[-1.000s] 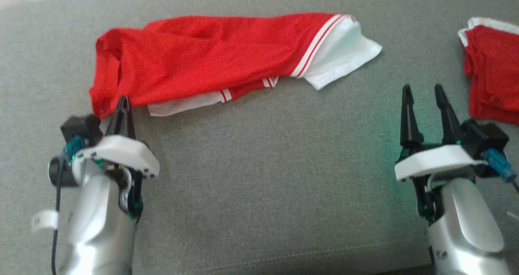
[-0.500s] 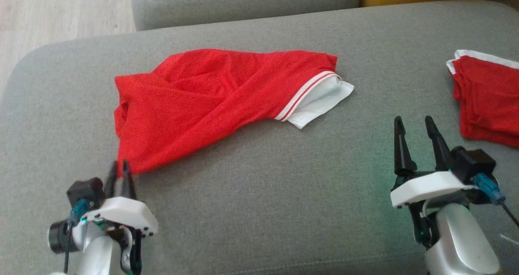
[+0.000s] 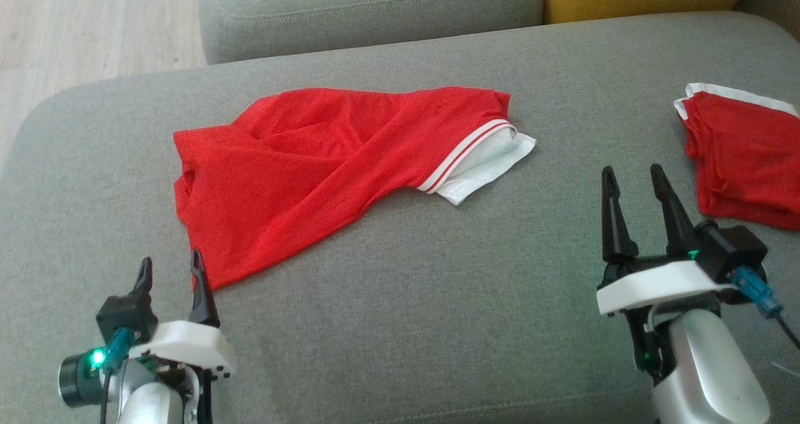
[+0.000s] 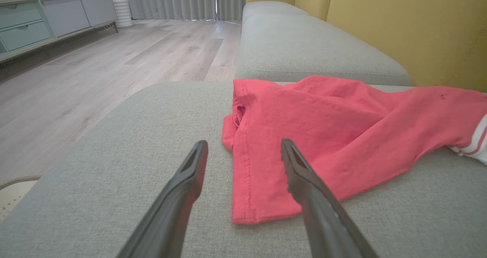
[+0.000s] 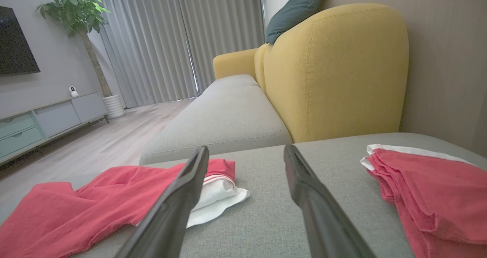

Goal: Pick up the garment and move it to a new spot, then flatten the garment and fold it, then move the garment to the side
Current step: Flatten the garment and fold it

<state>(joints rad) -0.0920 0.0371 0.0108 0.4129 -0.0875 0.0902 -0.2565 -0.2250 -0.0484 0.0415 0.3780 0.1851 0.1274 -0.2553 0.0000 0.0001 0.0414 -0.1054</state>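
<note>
Two open, empty claws on my screen — left gripper (image 3: 170, 258) at the near corner of the red garment (image 3: 312, 161) lying rumpled on the grey cushion (image 3: 406, 299), right gripper (image 3: 630, 169) well apart.

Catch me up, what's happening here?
A two-armed robot is working a red garment on a grey sofa cushion. The garment lies rumpled, its white-trimmed end sticking out, and is not yet flattened or folded. The left gripper is open at its near corner, holding nothing. The right gripper is open and idle, near a second, folded red garment at the right.
</note>
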